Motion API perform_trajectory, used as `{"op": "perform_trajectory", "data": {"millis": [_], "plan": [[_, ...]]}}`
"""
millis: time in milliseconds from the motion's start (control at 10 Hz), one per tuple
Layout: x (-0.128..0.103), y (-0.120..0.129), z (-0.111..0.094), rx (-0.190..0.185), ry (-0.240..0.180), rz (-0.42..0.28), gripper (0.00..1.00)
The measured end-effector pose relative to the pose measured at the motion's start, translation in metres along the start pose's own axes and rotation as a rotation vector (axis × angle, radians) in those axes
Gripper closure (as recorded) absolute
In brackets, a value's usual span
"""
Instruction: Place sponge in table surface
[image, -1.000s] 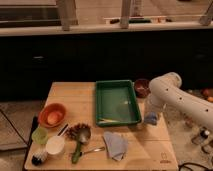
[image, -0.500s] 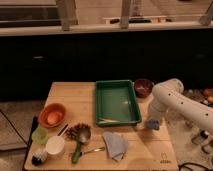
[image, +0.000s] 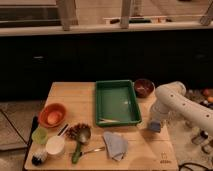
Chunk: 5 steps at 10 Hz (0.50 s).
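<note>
You are opening the empty gripper: the white arm's gripper (image: 154, 121) hangs low by the right edge of the light tan wooden table surface (image: 70, 97), just off the front right corner of the green rectangular plastic tray (image: 116, 82). The small blue-grey part is the gripper itself, a little above the wood. The gripper is not pinching the sponge.

Small blue-grey gripper above the tan table surface (image: 70, 95)'s right side.
</note>
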Motion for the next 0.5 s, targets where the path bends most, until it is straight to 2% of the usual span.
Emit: {"op": "perform_trajectory", "data": {"millis": [300, 500], "plan": [[0.001, 0.0024, 0.0018, 0.003, -0.008, 0.006, 0.22], [0.0018, 0.0018, 0.0017, 0.002, -0.011, 0.008, 0.2]]}}
